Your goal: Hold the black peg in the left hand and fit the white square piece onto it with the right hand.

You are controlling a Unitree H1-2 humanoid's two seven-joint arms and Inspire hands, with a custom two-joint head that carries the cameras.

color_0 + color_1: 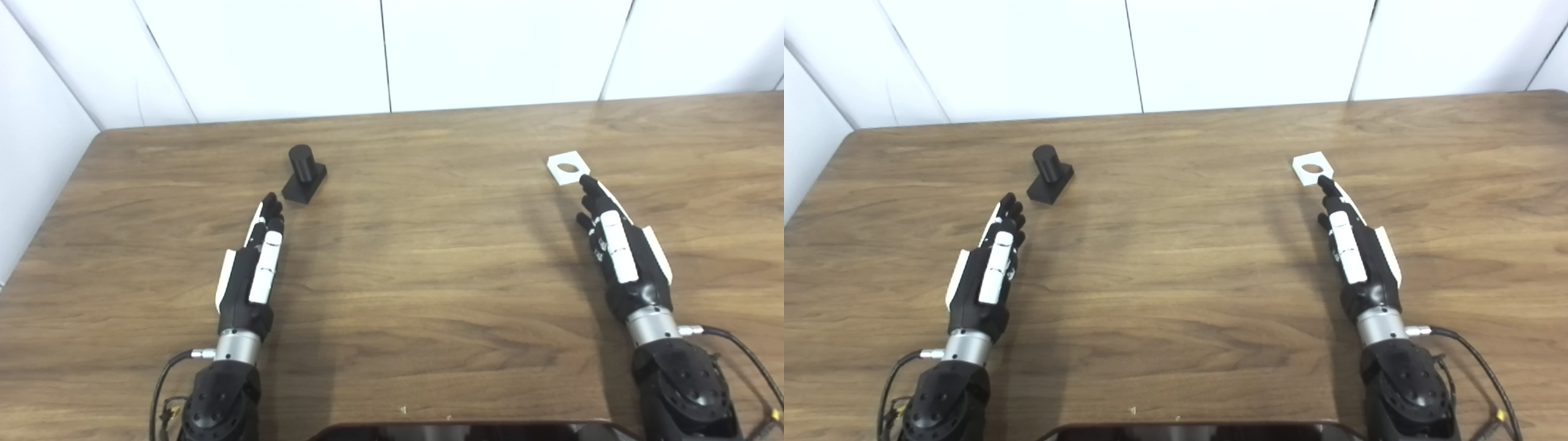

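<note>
A dark rounded edge (465, 430) lies nearest the camera, at the bottom middle of both views, with the brown wooden surface (429, 275) running away beyond it. The two forearms come in on either side of that edge, each trailing a thin cable at the wrist. Farther in, the left hand (254, 263) stretches forward over the surface, its fingers (269, 211) straight, close together and holding nothing. The right hand (1356, 251) is extended likewise, empty, fingers straight and pointing away from the camera.

Just beyond the left fingertips, and a little apart from them, stands the black peg (304, 173): an upright cylinder on a flat black base. At the tip of the right hand lies the white square piece (1311, 167), flat on the surface with a round hole in its middle; the fingertips reach its near edge, though whether they touch it cannot be told. Peg and square piece are well apart. White wall panels (392, 55) close off the far side.
</note>
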